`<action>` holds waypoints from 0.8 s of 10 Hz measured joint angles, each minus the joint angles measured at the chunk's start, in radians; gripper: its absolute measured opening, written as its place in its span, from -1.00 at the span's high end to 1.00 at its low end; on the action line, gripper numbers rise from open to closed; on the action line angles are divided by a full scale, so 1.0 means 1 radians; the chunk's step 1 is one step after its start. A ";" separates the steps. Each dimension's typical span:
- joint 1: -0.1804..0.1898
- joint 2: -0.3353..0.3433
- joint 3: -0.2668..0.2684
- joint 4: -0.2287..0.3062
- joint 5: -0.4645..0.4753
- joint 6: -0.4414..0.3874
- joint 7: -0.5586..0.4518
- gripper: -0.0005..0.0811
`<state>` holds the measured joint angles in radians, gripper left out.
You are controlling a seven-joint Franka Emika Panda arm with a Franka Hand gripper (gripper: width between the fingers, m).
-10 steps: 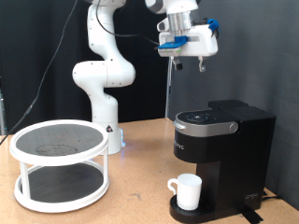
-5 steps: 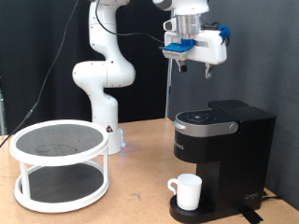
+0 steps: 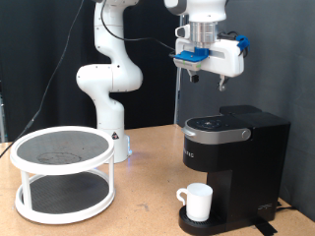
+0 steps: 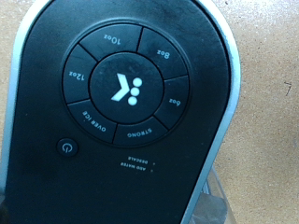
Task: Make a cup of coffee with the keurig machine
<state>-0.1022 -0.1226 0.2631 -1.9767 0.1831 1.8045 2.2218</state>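
Observation:
The keurig machine stands at the exterior view's right with its lid down. The white cup sits on its round drip base, under the spout. My gripper hangs in the air well above the machine's silver-rimmed top panel and touches nothing. Nothing shows between its fingers. The wrist view looks straight onto that top panel, with its ring of size buttons and a power button. The cup does not show there.
A white two-tier round rack stands at the exterior view's left on the wooden table. The arm's white base rises behind it. A dark curtain forms the background.
My gripper has moved toward the exterior view's right and slightly down, coming over the machine's top panel. The machine, cup and rack have not moved.

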 joint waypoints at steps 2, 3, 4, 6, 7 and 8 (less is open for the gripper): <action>0.000 0.025 0.000 0.013 0.000 -0.018 -0.007 -0.74; 0.000 0.035 0.000 0.019 0.000 -0.030 -0.011 -0.74; 0.000 0.046 0.000 0.025 0.000 -0.040 -0.017 -0.29; 0.000 0.065 0.000 0.033 -0.006 -0.055 -0.020 0.15; 0.000 0.075 0.000 0.034 -0.017 -0.059 -0.020 0.48; 0.000 0.083 0.000 0.035 -0.022 -0.062 -0.018 0.48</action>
<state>-0.1022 -0.0400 0.2630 -1.9416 0.1606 1.7429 2.2040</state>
